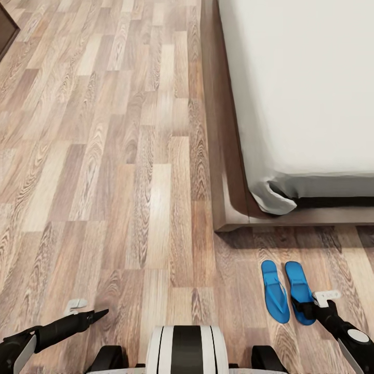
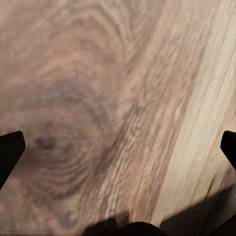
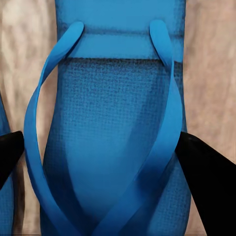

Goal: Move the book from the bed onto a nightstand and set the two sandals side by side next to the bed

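Wood-plank floor [image 1: 104, 156] fills most of the head view, with the bed [image 1: 311, 93] and its dark frame corner at upper right. Two blue sandals lie side by side on the floor just off the bed's foot edge near that corner, their long axes running toward the bed and roughly parallel. The left sandal [image 1: 274, 291] lies free. The right sandal [image 1: 299, 291] has the right end effector [image 1: 311, 307] at its near end, so the right arm is far nearer both sandals than the left.

In the right wrist view this sandal [image 3: 113, 147] lies directly ahead between the two dark fingers [image 3: 204, 162], which straddle its width, spread and not pinching the sole; whether they touch its edges I cannot tell. That view shows the straps and textured sole, which the head view renders too small to read.

The left end effector [image 1: 96, 316] hovers low over bare floor, well apart from the sandals; its wrist view shows fingers [image 2: 10, 147] spread wide, holding nothing.
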